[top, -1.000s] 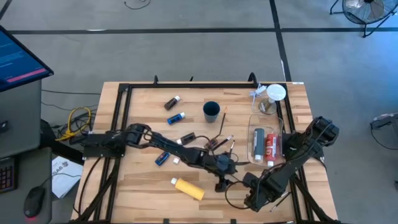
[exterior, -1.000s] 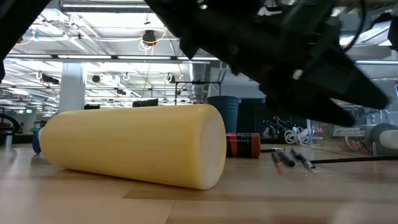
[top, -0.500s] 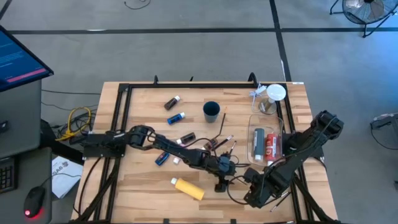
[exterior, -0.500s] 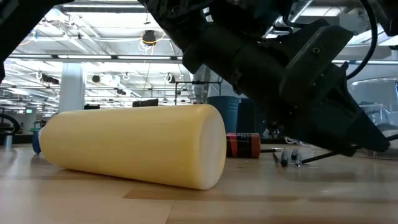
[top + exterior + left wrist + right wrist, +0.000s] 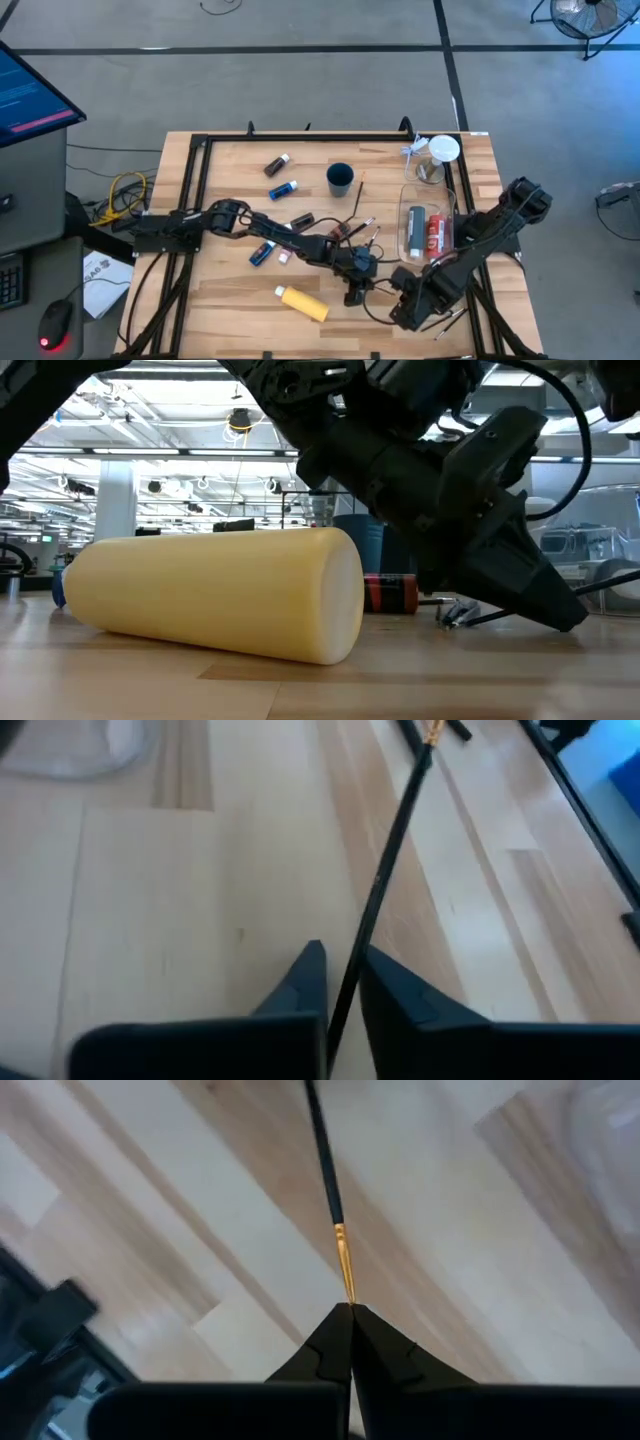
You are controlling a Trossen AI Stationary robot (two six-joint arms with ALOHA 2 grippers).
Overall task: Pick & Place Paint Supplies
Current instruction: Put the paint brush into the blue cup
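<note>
A thin dark-handled paint brush (image 5: 385, 880) is pinched between the closed fingers of the left gripper (image 5: 340, 982), low in the centre of the high view. Its gold-ferruled tip is clamped in the fully closed right gripper (image 5: 350, 1316), lower right of centre.

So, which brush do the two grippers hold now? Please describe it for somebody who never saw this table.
Find the yellow bottle lying near the table's front edge. Beside it, the left gripper and right gripper meet. The brush spans between them, off the table, unlike the brushes lying farther back.
</note>
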